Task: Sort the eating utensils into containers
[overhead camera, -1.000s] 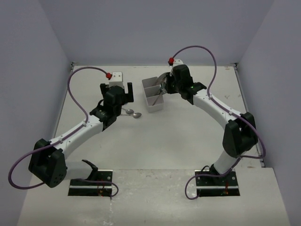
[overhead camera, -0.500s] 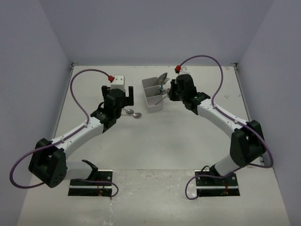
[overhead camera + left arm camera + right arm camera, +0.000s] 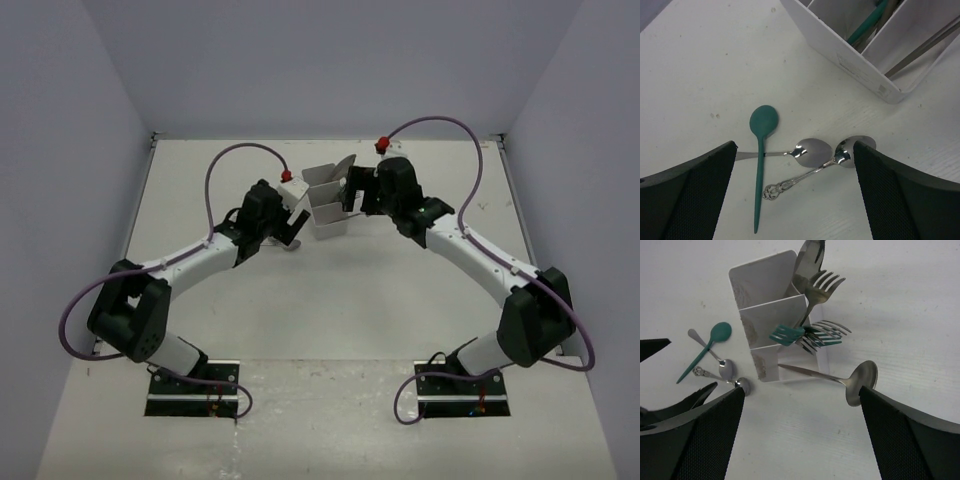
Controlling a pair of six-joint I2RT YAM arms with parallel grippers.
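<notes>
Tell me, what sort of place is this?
Likely a robot test booth: plain walls enclose a white table, two arms are bolted at its edge, and loose spoons lie beside a divided box.

The top view sits high above and behind my 2 bases (image 3: 195, 388), facing forward and down, far enough back to take in the whole table (image 3: 330, 300). My left wrist camera looks steeply down between my left fingers (image 3: 687, 195), close to the tabletop, at a teal spoon (image 3: 760, 145) and 2 silver spoons (image 3: 812, 150) just left of the white box (image 3: 845, 60), catching only 1 side of it. My right wrist camera sits farther off, looking down across the box from its right between my right fingers (image 3: 695, 440). Both wrist views share that box and those 3 spoons.
</notes>
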